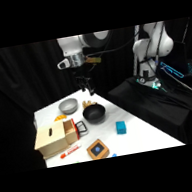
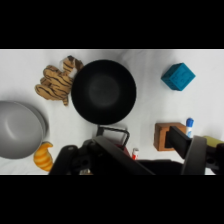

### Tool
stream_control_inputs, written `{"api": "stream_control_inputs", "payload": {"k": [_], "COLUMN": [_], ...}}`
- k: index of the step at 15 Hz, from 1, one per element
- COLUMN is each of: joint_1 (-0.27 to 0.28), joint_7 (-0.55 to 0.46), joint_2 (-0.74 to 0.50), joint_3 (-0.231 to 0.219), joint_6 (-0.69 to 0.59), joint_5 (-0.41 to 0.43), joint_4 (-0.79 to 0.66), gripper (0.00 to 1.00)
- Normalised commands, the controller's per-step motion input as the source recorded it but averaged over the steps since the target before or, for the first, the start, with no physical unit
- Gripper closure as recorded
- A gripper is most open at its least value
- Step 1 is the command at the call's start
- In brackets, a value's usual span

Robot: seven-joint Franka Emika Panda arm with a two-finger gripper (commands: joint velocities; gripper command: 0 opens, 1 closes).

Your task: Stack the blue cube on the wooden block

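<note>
Hanging high over the black bowl, the pincer points down, its jaws open.

cube: right of centre, on the table
block: lower centre, left of cube
bowl: centre, above both
box: left

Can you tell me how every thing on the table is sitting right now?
blue cube: alone on the table, untouched.
wooden block: flat on the table, blue patch up, nothing on it.
black bowl: upright, empty.
grey bowl: upright.
tool: up in the air, holding nothing.
</note>
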Motion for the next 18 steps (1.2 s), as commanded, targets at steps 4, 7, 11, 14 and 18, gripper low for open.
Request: {"api": "stream_control_inputs", "payload": {"k": [4, 7, 11, 14, 18], "joint_1": [-0.007, 0.011, 0.059, 0.107, 0.118], "joint_7": [0.13, 0.26, 0.35, 0.44, 0.52], "joint_2": [-0.07, -0.15, -0.25, -0.24, -0.18], "joint_3": [0.026, 0.037, 0.074, 0.109, 0.107], "joint_6": [0.10, 0.20, 0.25, 0.26, 0.27], "joint_5": [-0.015, 0.002, 0.007, 0.009, -0.016], "joint_4": [-0.11, -0.25, -0.34, -0.32, -0.26], "gripper": [0.00, 0.00, 0.00, 0.00, 0.00]}}
